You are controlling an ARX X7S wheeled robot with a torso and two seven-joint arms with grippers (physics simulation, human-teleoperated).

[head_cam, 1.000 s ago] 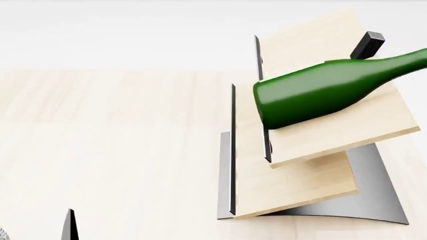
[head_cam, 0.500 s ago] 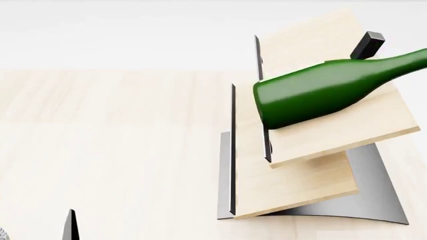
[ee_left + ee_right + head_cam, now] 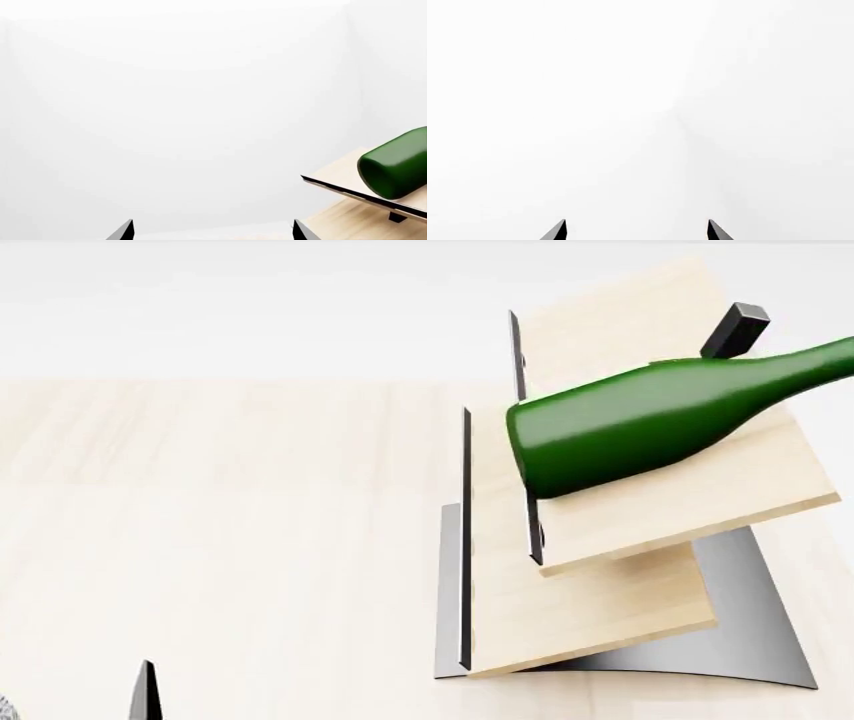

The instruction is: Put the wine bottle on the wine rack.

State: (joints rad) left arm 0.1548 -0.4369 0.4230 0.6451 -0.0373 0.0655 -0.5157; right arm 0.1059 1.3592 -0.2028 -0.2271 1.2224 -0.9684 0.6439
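My left tool point(image 3: 212, 231) is spread and empty, well away from the rack point(image 3: 627, 540); my right tool point(image 3: 635, 231) is spread too, facing only blank white. On the bench point(image 3: 227, 540) the rack stands, and the bottle point(image 3: 641, 425) lies across its upper panel, base at the black divider, neck running out past the rack's far side. My worry: the panel slants, so a careless brush could roll the bottle off.
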